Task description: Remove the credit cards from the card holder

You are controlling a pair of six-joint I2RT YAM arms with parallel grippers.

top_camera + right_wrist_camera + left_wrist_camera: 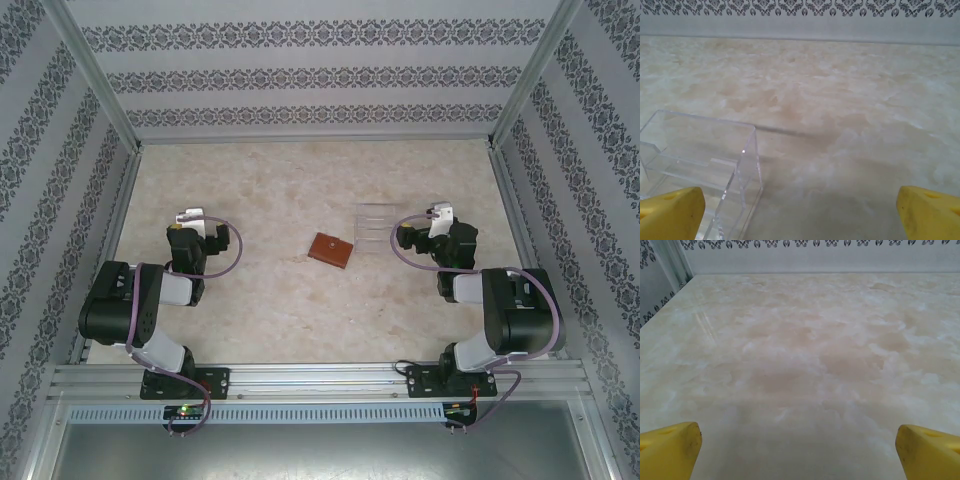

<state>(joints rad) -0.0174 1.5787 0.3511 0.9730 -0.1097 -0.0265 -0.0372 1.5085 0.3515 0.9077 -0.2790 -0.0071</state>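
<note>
The card holder [330, 249], a small reddish-brown leather wallet, lies folded shut on the marble-patterned table, midway between the two arms. The credit cards are hidden. My left gripper [190, 217] rests to the holder's left, well apart from it; its yellow fingertips [670, 450] stand wide apart over bare table, so it is open and empty. My right gripper [440, 212] sits to the holder's right, beside the clear plastic tray; its yellow fingertips [927, 212] are also spread, open with nothing between them.
A clear plastic tray [375, 225] with low dividers stands just right of the card holder; its corner [747, 150] shows at the left of the right wrist view. Patterned walls and metal rails enclose the table on three sides.
</note>
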